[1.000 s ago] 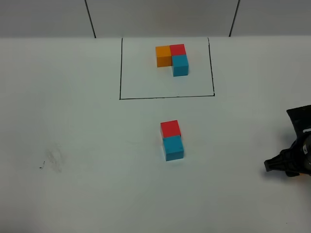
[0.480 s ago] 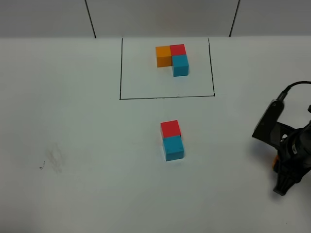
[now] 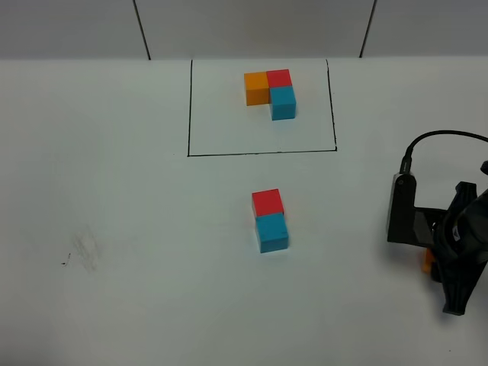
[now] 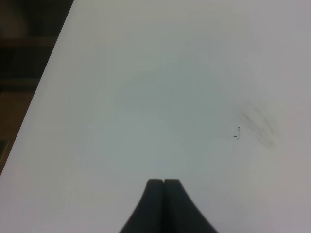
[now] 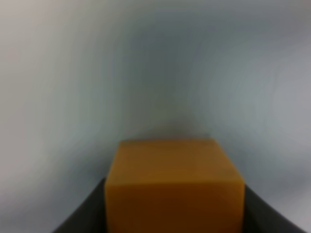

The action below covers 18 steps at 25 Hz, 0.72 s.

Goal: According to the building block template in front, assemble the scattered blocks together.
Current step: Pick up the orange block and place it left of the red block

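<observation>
Plainly, the step in hand was the third block. The right gripper had its fingers drawn in narrow on the orange cube, which filled the whole gap between them in the wrist view. From the high camera only a sliver of orange showed under the arm, far out at the right side of the table. Whether the cube had left the surface could not be told.

The left gripper held nothing, its fingers pressed flat together over bare table near a faint scuff mark.

The template sat inside its black outline at the far side: orange to the left of red, blue in front of red. In the middle of the table the red cube and the blue cube stood touching, red behind, blue in front (the same order as the model). So two thirds of the job looked finished.

The next move, as I judged it, called for carrying the orange cube across to the left side of the red one. It would have to go down square and flush against that face. It should arrive gently, since a nudge could slide the red cube off the blue.
</observation>
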{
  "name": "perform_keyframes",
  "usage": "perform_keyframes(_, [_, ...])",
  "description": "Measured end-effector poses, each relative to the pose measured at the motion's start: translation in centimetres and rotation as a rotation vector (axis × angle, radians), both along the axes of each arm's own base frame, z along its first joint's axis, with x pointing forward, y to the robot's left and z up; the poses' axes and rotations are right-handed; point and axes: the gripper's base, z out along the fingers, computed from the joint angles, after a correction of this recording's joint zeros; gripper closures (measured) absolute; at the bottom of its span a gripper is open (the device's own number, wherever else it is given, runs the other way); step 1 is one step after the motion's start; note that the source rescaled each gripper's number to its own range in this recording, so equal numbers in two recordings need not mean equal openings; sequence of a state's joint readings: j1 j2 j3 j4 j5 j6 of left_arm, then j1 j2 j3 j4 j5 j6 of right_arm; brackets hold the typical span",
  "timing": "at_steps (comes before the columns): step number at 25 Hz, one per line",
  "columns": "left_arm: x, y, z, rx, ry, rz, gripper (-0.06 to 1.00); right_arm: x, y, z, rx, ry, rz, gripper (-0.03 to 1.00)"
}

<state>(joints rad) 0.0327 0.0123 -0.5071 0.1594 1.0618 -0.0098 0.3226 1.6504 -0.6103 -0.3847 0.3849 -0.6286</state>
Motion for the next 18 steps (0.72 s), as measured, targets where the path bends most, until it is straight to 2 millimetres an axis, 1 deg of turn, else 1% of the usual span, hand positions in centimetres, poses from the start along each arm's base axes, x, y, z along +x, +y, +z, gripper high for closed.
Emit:
perform_keyframes(4, [0.0, 0.0, 0.0, 0.0, 0.0, 0.0, 0.94, 1.2, 0.3, 1.2, 0.011, 0.01, -0.07, 0.54])
perform_keyframes(7, [0.0, 0.0, 0.0, 0.0, 0.0, 0.0, 0.94, 2.1, 0.8, 3.0, 0.031, -0.007, -0.086, 0.54])
perform_keyframes(12, [0.0, 0.0, 0.0, 0.0, 0.0, 0.0, 0.94, 2.7, 2.7, 8.0, 0.101, -0.1, -0.045, 0.54])
perform_keyframes(16, [0.0, 0.0, 0.0, 0.0, 0.0, 0.0, 0.94, 3.0, 4.6, 11.4, 0.135, -0.102, -0.004, 0.54])
perform_keyframes(18, [0.0, 0.0, 0.0, 0.0, 0.0, 0.0, 0.94, 3.0, 5.9, 12.8, 0.143, -0.096, 0.036, 0.54])
